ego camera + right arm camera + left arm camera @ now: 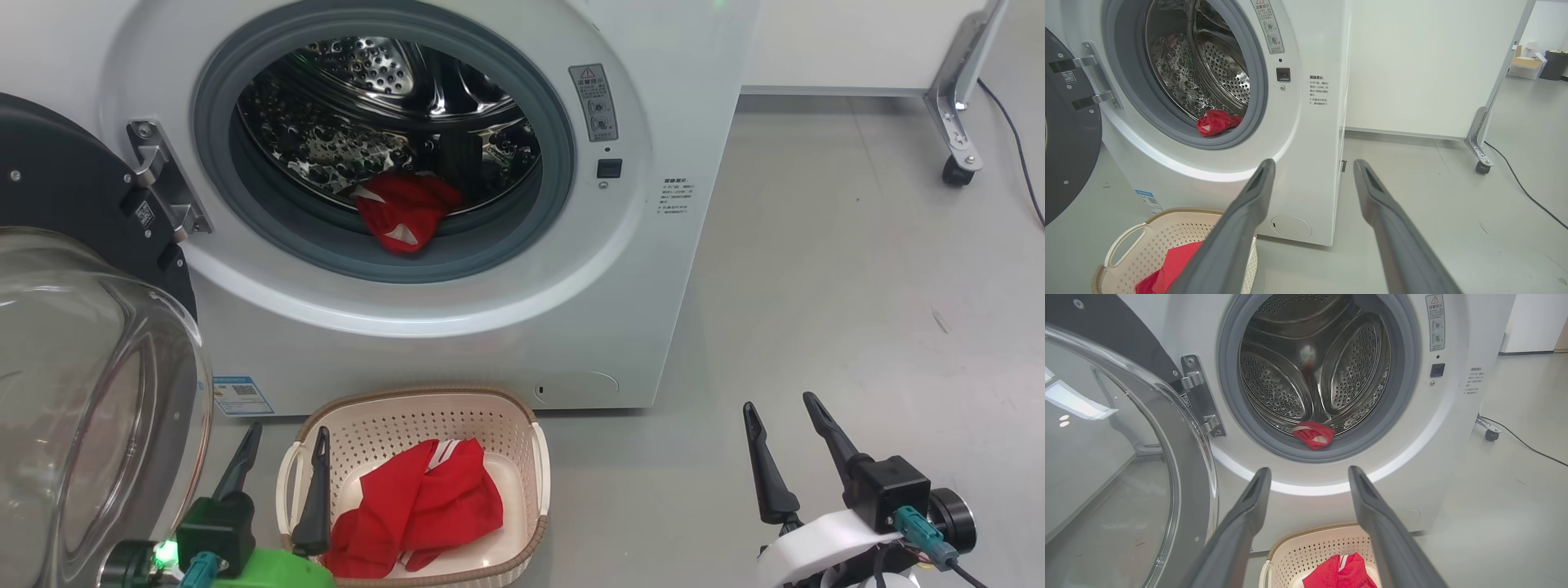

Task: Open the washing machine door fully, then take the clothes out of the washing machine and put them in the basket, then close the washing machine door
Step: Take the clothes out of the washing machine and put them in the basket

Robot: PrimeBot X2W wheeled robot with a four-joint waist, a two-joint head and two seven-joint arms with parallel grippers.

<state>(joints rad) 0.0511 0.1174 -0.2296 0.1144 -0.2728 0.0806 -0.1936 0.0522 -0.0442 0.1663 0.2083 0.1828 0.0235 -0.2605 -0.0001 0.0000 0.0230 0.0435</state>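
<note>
Well beyond spread jaws: clothes (pixel 406 211) in drum (pixel 359 65)

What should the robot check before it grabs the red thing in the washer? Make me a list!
1. Door swung open, clear of the hole: ok.
2. Red garment lying at the front lip of the drum, in plain sight: ok.
3. Left claw open and empty: ok.
4. Right claw open and empty: ok.
5. Basket on the floor below the opening, with room beside the red cloth in it: ok.
</note>
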